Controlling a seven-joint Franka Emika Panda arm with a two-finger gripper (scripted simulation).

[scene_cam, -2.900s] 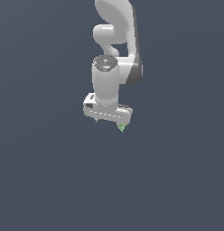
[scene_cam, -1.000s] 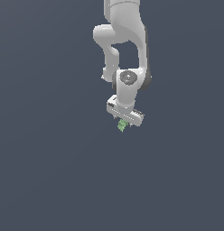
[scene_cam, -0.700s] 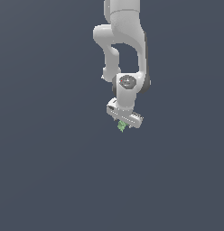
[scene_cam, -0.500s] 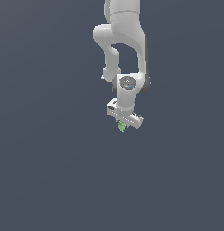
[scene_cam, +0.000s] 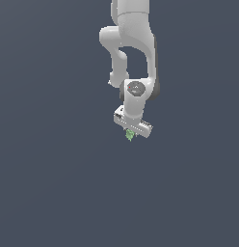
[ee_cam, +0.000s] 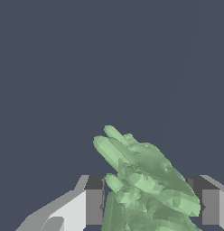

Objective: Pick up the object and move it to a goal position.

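Observation:
The object (scene_cam: 129, 135) is a tiny light-green bumpy lump. It rests on the ground just under the white hand of my arm in the exterior view. My gripper (scene_cam: 130, 134) is shut on it. In the wrist view the object (ee_cam: 141, 180) fills the space between my two fingers (ee_cam: 93, 200), with pale green lobes sticking out past the fingertips. The lump is still on the dark grey ground, not yet lifted.
The white arm (scene_cam: 133, 53) comes down from the top of the exterior view. Around it there is only a flat dark grey-blue ground (scene_cam: 54, 183). No goal marker shows in either view.
The hand has barely moved in the last moments, with the green object still held. Since 2.9 s ago the hand has swung round and moved toward the exterior view's right.

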